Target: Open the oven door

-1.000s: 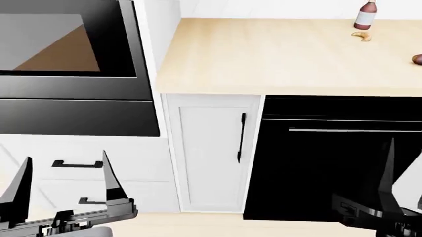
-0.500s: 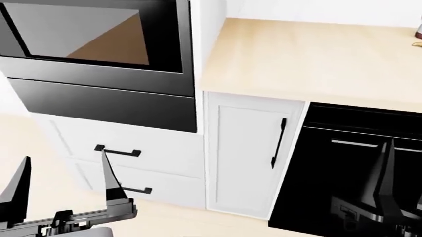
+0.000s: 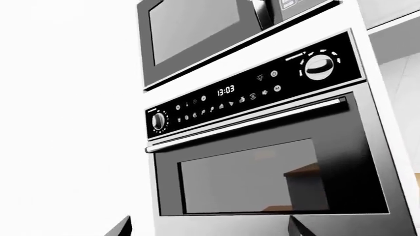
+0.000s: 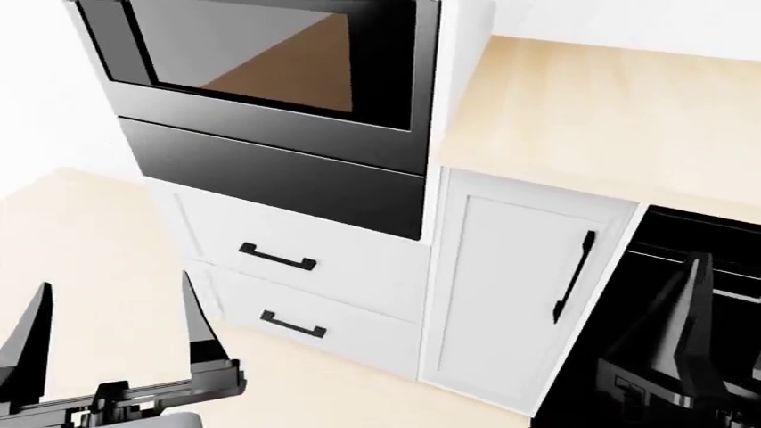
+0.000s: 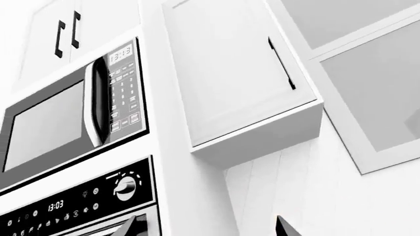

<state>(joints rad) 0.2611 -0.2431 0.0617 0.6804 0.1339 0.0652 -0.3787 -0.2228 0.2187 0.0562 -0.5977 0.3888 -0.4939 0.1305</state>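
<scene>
The oven door [image 3: 262,177] is glossy black with a wide glass window and is closed. Its thick silver bar handle [image 3: 246,125] runs just under the control panel [image 3: 226,91], which reads 13:03. The head view catches only the door's lower part [image 4: 262,53], at the top left. My left gripper [image 3: 210,228] is open and empty, and it points up at the door from below without touching it; it is low on the left in the head view [image 4: 113,343]. My right gripper [image 5: 206,228] is also open and empty, low on the right [image 4: 723,343], facing the wall beside the oven column.
A narrow plain black panel [image 4: 274,178] sits under the oven, above two white drawers [image 4: 345,294] with black handles. To the right are a white cabinet door [image 4: 511,285], a wooden counter [image 4: 594,116] and a black dishwasher front [image 4: 666,267]. A microwave [image 5: 52,123] is mounted above the oven.
The head view has swung left. The oven column now sits nearer the middle, more floor shows at the left, and the counter's bottle has left the view. Both grippers stay open.
</scene>
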